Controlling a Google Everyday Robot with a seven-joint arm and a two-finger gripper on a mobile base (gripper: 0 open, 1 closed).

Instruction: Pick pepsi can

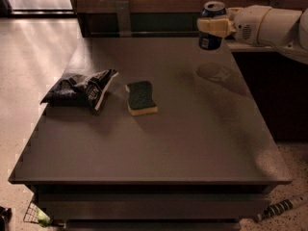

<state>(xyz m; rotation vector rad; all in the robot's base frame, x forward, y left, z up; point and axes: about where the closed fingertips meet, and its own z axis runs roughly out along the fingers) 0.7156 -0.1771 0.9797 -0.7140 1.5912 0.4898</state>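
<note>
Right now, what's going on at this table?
The robot's gripper is shut on the pepsi can and holds it upright in the air, clear of the table, above its far right corner. The can's shadow falls on the tabletop below it. A dark snack bag and a green sponge lie on the left half, apart from the arm.

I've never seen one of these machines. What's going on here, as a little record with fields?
claw: cream two-finger claw, upper right, shut around the can
held: dark blue pepsi can with silver top, upright, in the air over the table's far right part
table: dark grey flat table
left on table: dark crinkled snack bag
beside it: green-topped yellow sponge, apart from the bag
</note>
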